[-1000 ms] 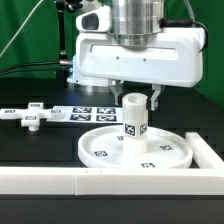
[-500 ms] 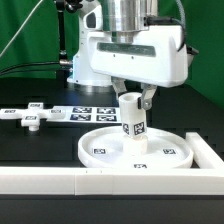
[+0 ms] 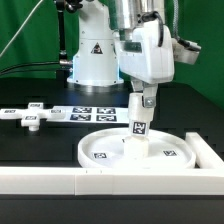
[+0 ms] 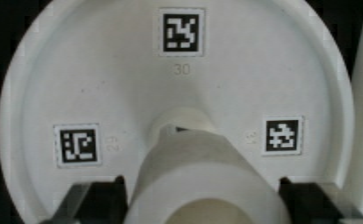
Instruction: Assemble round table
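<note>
Disc [image 3: 92,152]: white plastic, round, shallow, with a raised rim, lying flat on the black desk [image 3: 40,145]. It holds one thing, the leg [image 3: 138,128], a short white cylinder with a square black-white tag on its side. The leg stands close to upright with its lower end at the disc's middle; I cannot tell whether it is seated there. My jaws are clamped on the leg's upper part. In the wrist view my dark pads [image 4: 100,196] press it from both sides. The same view shows the smooth, matt disc floor with three tags [image 4: 181,30] around the centre. The foot [image 3: 30,116], a flat white cross, lies on the desk well apart, at the exterior view's left. The marker board [image 3: 92,113] lies behind the disc. A straight white rail [image 3: 60,182] runs along the desk's front, just beside the disc.
</note>
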Controlling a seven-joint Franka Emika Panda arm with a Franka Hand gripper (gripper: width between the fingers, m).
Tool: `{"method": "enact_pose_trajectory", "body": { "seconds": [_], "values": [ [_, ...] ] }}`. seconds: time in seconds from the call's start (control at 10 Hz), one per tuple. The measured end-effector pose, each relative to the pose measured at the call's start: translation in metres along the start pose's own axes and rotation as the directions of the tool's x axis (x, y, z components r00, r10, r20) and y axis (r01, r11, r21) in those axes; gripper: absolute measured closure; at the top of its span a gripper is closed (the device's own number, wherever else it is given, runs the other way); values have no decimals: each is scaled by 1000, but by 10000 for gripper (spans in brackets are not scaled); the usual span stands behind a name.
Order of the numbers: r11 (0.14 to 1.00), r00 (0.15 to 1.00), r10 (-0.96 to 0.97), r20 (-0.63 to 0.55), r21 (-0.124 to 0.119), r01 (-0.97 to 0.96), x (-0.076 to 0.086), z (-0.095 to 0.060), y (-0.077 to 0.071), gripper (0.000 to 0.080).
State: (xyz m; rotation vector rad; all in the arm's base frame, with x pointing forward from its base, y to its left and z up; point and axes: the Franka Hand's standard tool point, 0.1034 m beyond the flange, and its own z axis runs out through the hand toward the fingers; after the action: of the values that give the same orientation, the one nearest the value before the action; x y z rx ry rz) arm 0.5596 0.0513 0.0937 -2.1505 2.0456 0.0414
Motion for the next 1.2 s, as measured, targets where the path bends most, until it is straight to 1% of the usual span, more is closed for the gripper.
{"method": "enact_pose_trajectory", "body": {
  "seconds": [0.2,0.3,0.4,0.5,0.6,0.9,1.0,1.1,1.2],
  "values": [
    [997,997,71,12,4,-71,-2,0,-1,390],
    [999,999,46,14,4,-46,-3,1,-1,390],
    [1000,1000,-17,18,-6,17,-2,1,0,213],
    [998,998,-62,28,-22,63,-2,-1,-2,169],
    [998,997,-66,29,-20,67,-5,-1,-3,156],
    [960,960,-279,33,-15,279,-5,-1,-3,151],
    [920,920,-389,41,-27,390,-5,-1,-2,151],
    [857,857,-511,61,-40,514,-6,-2,-5,151],
    [778,778,-625,65,-40,627,-6,-3,-9,151]
  ]
}}
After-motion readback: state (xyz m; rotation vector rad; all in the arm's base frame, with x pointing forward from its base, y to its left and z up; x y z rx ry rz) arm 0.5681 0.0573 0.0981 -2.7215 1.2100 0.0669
